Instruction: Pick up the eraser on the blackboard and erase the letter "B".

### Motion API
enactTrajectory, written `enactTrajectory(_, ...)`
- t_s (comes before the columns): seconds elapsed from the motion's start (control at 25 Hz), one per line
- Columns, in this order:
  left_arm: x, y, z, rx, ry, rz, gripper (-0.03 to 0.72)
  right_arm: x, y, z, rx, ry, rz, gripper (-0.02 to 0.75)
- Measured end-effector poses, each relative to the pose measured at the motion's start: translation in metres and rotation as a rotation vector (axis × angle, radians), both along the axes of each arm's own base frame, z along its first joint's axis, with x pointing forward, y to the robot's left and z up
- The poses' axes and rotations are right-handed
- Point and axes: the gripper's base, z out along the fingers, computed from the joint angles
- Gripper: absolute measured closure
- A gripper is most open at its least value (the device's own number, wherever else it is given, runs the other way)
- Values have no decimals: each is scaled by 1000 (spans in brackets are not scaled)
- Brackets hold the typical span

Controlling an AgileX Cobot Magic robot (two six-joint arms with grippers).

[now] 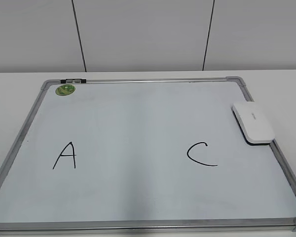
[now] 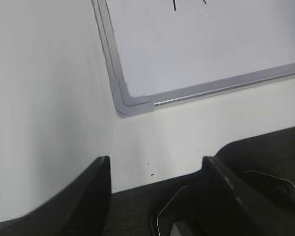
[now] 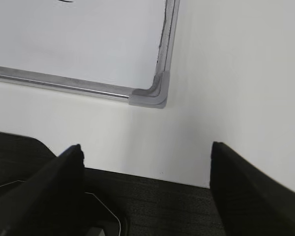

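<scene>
Nearest the exterior camera lies the bottom rail of the blackboard (image 1: 138, 227), a white dry-erase panel in a grey metal frame, flat on the white worktop (image 1: 276, 84).

Locate the eraser (image 1: 252, 123) at the board's 3 o'clock edge, resting on the panel with its outer long side touching or overlapping the right frame rail. Expect a light, rigid plastic block with a smooth, probably slippery white shell and a dark underside. Take hold across the two long sides, near mid-length, so that the dark face stays flat to the board.

Readable writing: a black "A" (image 1: 65, 155) at the board's 8 o'clock and a black "C" (image 1: 201, 154) at 4 o'clock. No letter "B" is visible; the area between them is blank, so judge the erasing complete or the target absent. Small grey lettering on the eraser top is too small to read, as is the round green sticker (image 1: 65, 90) at 11 o'clock.

Both arms are outside the exterior view. The left end effector (image 2: 155, 164) is spread and empty, near the board's lower left corner. The right end effector (image 3: 146, 150) is spread and empty, near the lower right corner.
</scene>
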Motion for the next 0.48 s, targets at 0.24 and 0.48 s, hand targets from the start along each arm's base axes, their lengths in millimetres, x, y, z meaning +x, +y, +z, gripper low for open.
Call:
enactTrajectory(0.24, 4, 2, -5, 21, -29, 11, 251, 2, 0, -2, 2, -12, 0, 147)
enactTrajectory(0.48, 4, 2, -5, 22, -31, 11, 235, 2, 0, -2, 4, -14, -3, 148)
